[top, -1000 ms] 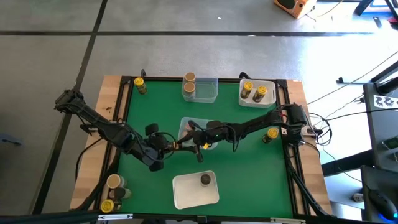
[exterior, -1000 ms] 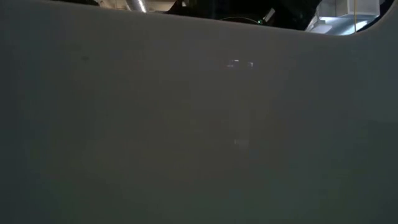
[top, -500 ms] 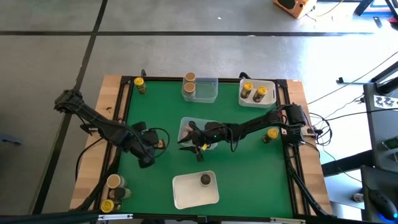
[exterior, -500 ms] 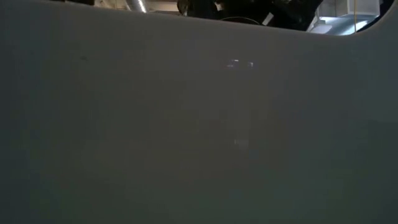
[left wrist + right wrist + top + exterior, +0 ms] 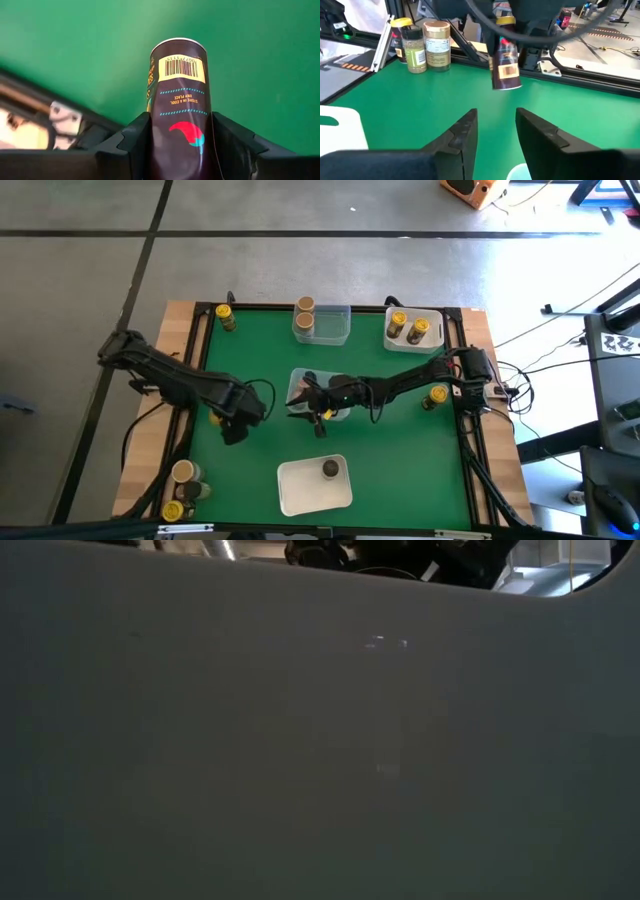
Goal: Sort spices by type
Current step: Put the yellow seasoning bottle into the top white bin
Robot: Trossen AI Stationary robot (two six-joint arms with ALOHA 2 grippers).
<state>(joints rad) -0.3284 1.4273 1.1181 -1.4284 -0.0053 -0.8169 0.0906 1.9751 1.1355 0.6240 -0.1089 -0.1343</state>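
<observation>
My left gripper [image 5: 232,428] hangs over the green mat's left half, pointing down, shut on a dark-labelled spice jar [image 5: 177,95] with a yellow cap [image 5: 506,21]. My right gripper [image 5: 495,125] stands open at the mat's middle over a clear tray [image 5: 312,383], nothing between its fingers. The held jar [image 5: 506,65] shows beyond it, clear of the mat. Other spices: a dark-topped jar [image 5: 330,469] stands in the near white tray [image 5: 300,490], two yellow-topped jars [image 5: 407,328] in the far-right white tray, and two tan-topped ones [image 5: 303,310] at the far clear tray [image 5: 333,326]. My left gripper pinches the jar's side walls [image 5: 150,125] between its two fingers, at the jar's upper part. The fingers come from above and lie along the jar. The jar hangs below them, bottom [image 5: 177,42] down, a little tilted, lifted clear of the mat.
A yellow-topped jar [image 5: 226,317] stands at the far left corner, three jars [image 5: 180,488] in the mat's near-left corner, one [image 5: 436,395] on the mat near its right edge. Black frame rails edge the mat. The low view is blocked by a grey-white surface [image 5: 320,740].
My left gripper has drawn back from the middle toward the table's left edge with the jar and has tipped from nearly level to pointing down, so the jar now hangs upright. My right gripper has stayed in place.
</observation>
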